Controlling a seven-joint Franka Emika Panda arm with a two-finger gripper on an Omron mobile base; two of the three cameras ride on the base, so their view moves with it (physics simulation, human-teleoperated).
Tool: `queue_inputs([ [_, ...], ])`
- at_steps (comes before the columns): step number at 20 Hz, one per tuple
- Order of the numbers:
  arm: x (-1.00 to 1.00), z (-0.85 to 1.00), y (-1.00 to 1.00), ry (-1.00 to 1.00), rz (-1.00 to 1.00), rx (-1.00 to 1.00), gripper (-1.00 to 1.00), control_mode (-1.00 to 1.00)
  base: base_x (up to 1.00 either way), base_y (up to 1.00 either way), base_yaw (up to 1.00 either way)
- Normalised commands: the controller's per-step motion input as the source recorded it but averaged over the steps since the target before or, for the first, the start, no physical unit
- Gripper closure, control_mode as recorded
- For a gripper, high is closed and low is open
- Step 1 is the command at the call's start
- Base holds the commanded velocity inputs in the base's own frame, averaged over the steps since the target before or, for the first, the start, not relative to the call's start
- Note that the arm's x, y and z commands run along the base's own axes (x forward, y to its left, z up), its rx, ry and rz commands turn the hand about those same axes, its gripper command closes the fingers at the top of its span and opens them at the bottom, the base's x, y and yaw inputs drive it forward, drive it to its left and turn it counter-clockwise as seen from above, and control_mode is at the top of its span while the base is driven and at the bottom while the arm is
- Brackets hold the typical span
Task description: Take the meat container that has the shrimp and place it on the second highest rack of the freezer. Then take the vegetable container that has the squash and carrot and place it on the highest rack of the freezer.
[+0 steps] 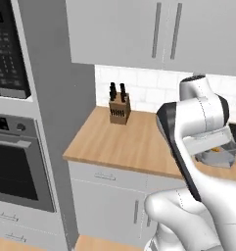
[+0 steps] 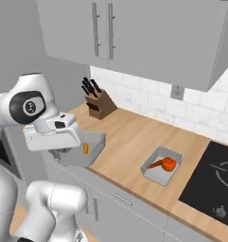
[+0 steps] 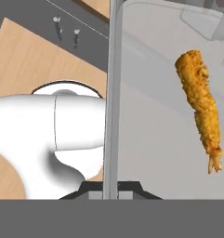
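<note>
My gripper (image 3: 111, 185) is shut on the side wall of the grey meat container (image 3: 150, 135). The shrimp (image 3: 199, 104), a thin orange-yellow piece, lies on the container's floor. In the right base view the gripper (image 2: 63, 150) holds the meat container (image 2: 89, 153) over the counter's front edge, with the shrimp (image 2: 85, 149) inside. The left base view shows the container (image 1: 221, 156) to the right of my arm. The vegetable container (image 2: 155, 174) sits on the wooden counter further right and holds the squash and carrot (image 2: 165, 164). The freezer and its racks are out of view.
A knife block (image 2: 99, 103) stands at the back of the counter (image 1: 124, 142) against the tiled wall. A black cooktop (image 2: 214, 175) lies at the right. Wall cabinets (image 2: 134, 33) hang overhead. An oven (image 1: 16, 162) and a microwave (image 1: 7, 49) fill the tall column at the left.
</note>
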Motion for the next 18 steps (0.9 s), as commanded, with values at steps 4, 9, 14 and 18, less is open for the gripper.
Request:
queue_inputs([
  [4,0.00,0.00,0.00,0.00,0.00,0.00,1.00,1.00,-0.05,-0.07,0.32],
  [9,0.00,0.00,0.00,0.00,0.00,0.00,1.00,1.00,-0.01,-0.30,0.49],
  [14,0.00,0.00,0.00,0.00,0.00,0.00,1.00,1.00,0.04,-0.19,0.88],
  [18,0.00,0.00,0.00,0.00,0.00,0.00,1.00,1.00,0.23,-0.02,0.84],
])
